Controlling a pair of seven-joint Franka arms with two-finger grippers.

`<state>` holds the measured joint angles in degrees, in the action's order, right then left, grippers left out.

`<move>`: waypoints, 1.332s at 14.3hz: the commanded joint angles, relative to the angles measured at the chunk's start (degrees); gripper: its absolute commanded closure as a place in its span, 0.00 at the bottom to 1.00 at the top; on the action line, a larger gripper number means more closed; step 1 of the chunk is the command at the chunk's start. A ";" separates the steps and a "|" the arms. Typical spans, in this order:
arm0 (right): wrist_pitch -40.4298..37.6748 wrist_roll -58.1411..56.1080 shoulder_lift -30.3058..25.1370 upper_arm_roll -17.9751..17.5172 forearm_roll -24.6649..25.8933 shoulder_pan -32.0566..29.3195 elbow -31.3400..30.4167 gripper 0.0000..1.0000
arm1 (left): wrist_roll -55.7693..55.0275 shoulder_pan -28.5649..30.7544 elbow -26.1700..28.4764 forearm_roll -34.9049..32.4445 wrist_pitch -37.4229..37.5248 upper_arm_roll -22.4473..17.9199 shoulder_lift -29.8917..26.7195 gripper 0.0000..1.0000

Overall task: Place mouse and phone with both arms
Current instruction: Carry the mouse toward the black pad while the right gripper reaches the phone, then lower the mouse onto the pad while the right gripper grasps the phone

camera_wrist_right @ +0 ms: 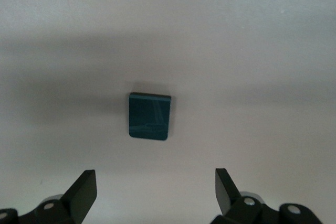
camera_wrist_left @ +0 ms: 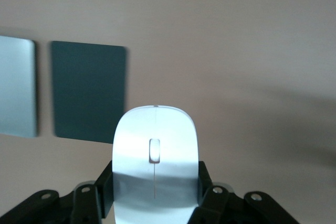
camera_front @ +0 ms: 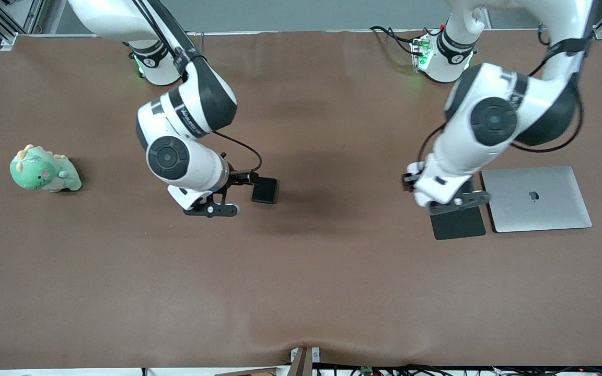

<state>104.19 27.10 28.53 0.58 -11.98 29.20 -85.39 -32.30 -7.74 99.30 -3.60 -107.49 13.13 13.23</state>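
Left gripper [camera_wrist_left: 156,192] clamps mouse [camera_wrist_left: 156,156] above mouse pad [camera_front: 458,222], beside laptop [camera_front: 539,198]; lower it level, centred. Right gripper [camera_wrist_right: 156,187] hangs wide open, empty, probably just over phone [camera_front: 265,190] lying mid-table.

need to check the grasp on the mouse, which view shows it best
The left wrist view: the mouse fills the lower middle, clamped between the left gripper fingers, above the table near the mouse pad. In the front view the left arm's wrist hides part of it. The right wrist view shows only the phone and the open right gripper.
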 commanded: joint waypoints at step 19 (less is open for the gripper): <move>21.13 11.74 10.58 0.65 -0.85 6.47 -9.09 0.00 | 22.81 15.47 22.69 -4.66 -38.76 -0.12 12.78 0.59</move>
<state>123.48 37.33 38.73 0.60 -12.02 33.95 -93.70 -10.16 7.64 123.85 -7.29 -145.40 12.96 24.33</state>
